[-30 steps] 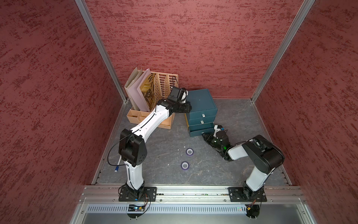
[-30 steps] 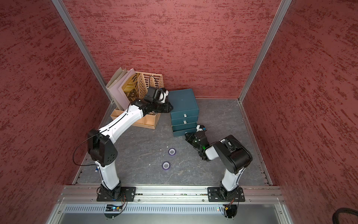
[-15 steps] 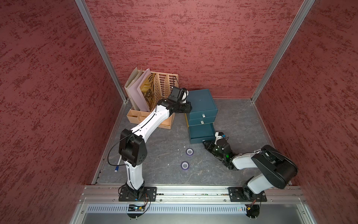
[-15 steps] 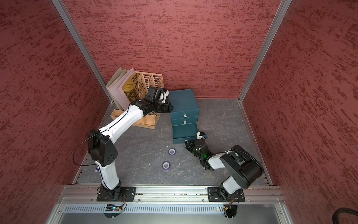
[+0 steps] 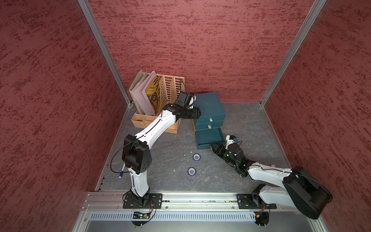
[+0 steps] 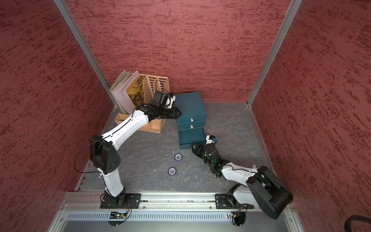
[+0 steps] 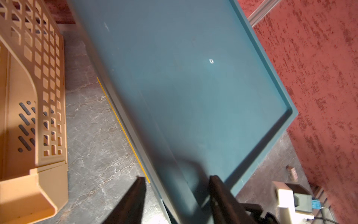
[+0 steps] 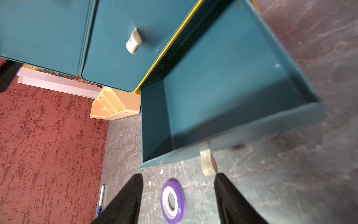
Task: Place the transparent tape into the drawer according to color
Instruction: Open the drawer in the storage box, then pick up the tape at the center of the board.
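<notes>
**Sorting tape by colour, late stage.** The drawer chest (image 5: 208,104) stands at the far edge of the table (image 5: 164,156), beside the tan file organizer (image 5: 170,86). Its two upper drawers are shut. The bottom drawer (image 5: 207,137) is pulled out toward the near edge and is empty, as far as the right wrist view shows.

A purple tape roll (image 5: 196,157) lies flat on the table just in front of the open drawer. A second purple tape roll (image 5: 191,171) lies apart from it, closer to the near edge. No red or orange-yellow roll is in sight. Those colours are probably stowed behind the shut fronts, so only the purple pair seems left.

The right claw (image 8: 178,175) sits low at the open drawer's front, jaws spread and holding nothing. The drawer's cream pull (image 8: 208,162) is just beside one fingertip.

The left claw (image 7: 177,177) straddles the chest's top edge on the organizer side. Its jaws are apart with nothing clamped, and one finger is clear of the chest wall.
</notes>
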### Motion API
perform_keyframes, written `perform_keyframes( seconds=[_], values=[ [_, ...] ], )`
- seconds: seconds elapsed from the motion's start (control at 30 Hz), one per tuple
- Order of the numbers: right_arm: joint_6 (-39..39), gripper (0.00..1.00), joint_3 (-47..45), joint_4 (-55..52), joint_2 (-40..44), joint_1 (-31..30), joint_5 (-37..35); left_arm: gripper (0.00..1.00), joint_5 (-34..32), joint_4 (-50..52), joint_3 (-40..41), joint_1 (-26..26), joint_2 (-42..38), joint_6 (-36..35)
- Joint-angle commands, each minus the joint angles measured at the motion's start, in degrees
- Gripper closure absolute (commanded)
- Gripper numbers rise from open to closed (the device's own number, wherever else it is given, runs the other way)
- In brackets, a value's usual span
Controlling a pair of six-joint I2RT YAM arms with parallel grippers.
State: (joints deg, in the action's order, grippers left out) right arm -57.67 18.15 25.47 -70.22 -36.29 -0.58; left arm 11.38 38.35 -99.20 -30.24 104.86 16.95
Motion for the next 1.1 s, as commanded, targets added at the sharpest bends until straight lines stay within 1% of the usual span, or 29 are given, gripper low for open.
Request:
perform_keyframes(
  seconds=[0.0,0.1,0.2,0.37,0.4,0.67,0.73,0.83,1.07],
  values=[
    [3.0,0.31,1.8,-10.9,4.0,-0.6,-2.0,0.33,1.2,-1.6,3.6,-0.8,-5.5,0.8],
    [4.9,0.26,2.5,-17.2,8.0,-0.6,-2.4,0.23,1.5,-2.8,7.6,-1.1,-9.9,1.5],
    [7.4,0.22,4.2,-24.1,10.9,-0.6,-2.7,0.15,1.4,-2.8,12.0,-1.5,-14.2,1.6],
    [10.5,0.17,5.9,-30.6,14.0,-0.6,-2.0,0.02,1.7,-1.7,19.5,-2.0,-19.9,1.0],
    [11.3,0.16,6.4,-31.6,14.3,-0.6,-1.7,0.0,1.9,-1.0,20.9,-2.2,-20.7,0.8],
    [16.7,0.1,10.5,-40.2,16.4,-0.6,-0.4,0.0,6.5,0.3,33.2,-3.0,-24.1,-0.8],
    [18.3,0.08,12.1,-42.6,16.4,-0.6,0.1,0.0,6.4,1.3,35.0,-3.8,-23.8,-1.8],
    [20.3,0.07,14.1,-46.0,16.3,-0.5,0.7,0.02,4.8,3.3,36.6,-5.9,-22.0,-3.1],
    [20.8,0.05,14.3,-48.0,16.9,-0.3,1.0,0.1,-3.3,5.7,36.6,-11.9,-15.1,-4.6]
  ],
)
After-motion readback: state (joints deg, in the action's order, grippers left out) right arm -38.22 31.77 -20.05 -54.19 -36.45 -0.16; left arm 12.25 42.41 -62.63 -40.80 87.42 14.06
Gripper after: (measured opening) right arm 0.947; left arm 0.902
